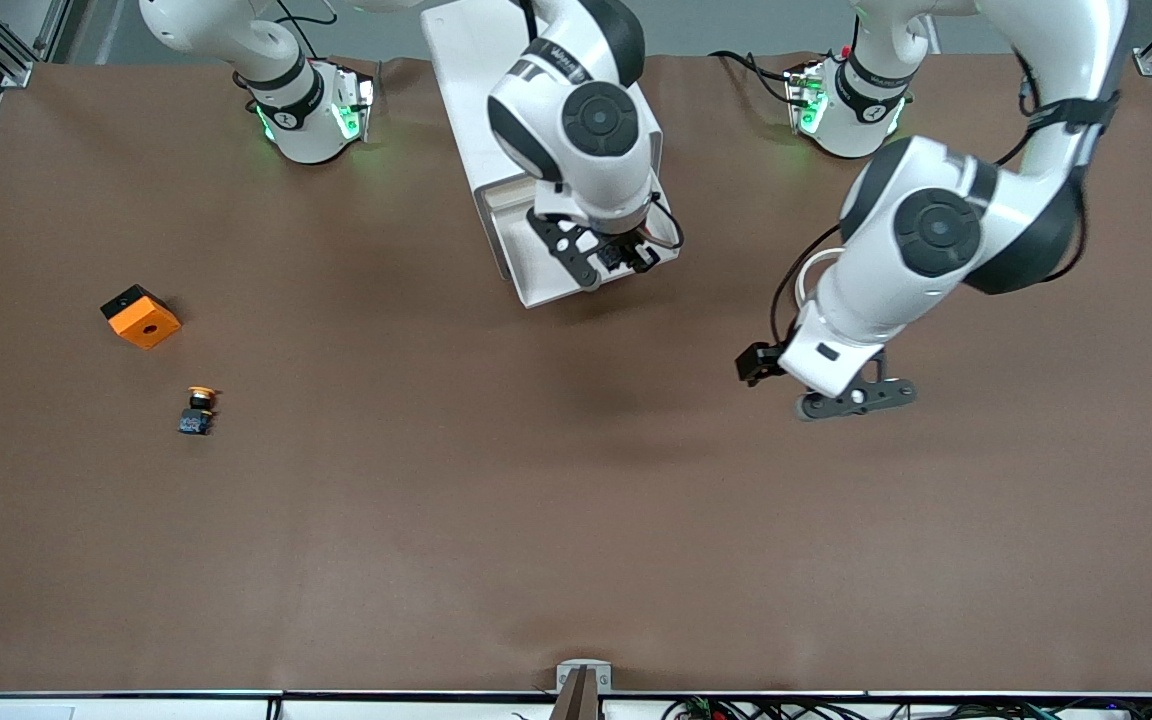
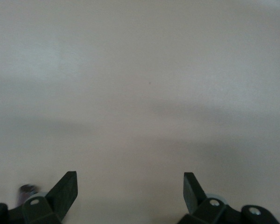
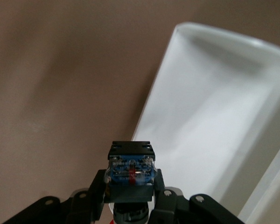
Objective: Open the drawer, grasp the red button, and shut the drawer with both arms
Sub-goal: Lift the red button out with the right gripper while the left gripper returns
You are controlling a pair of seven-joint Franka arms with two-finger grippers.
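Right gripper [image 1: 624,258]: mine, closed on the button [image 3: 130,167]; it hangs over the open drawer [image 1: 536,265], at the drawer's front end.
Button: pinched between my 2 fingers [image 3: 95,189], its black-and-blue body showing in the right wrist view; a sliver of red shows low between the fingers. It is up off the drawer floor.
Drawer: white, pulled out of the white cabinet [image 1: 481,75], which stands between the 2 arm bases; the tray's bare inside shows in the right wrist view.
Left gripper [image 1: 856,397]: mine too, fingers spread wide with nothing between them, in motion, over bare table [image 1: 576,520] toward the left arm's end.
Yellow-capped button [image 1: 198,410]: on the table toward the right arm's end.
Orange block [image 1: 140,316]: near that button, farther from the front camera.
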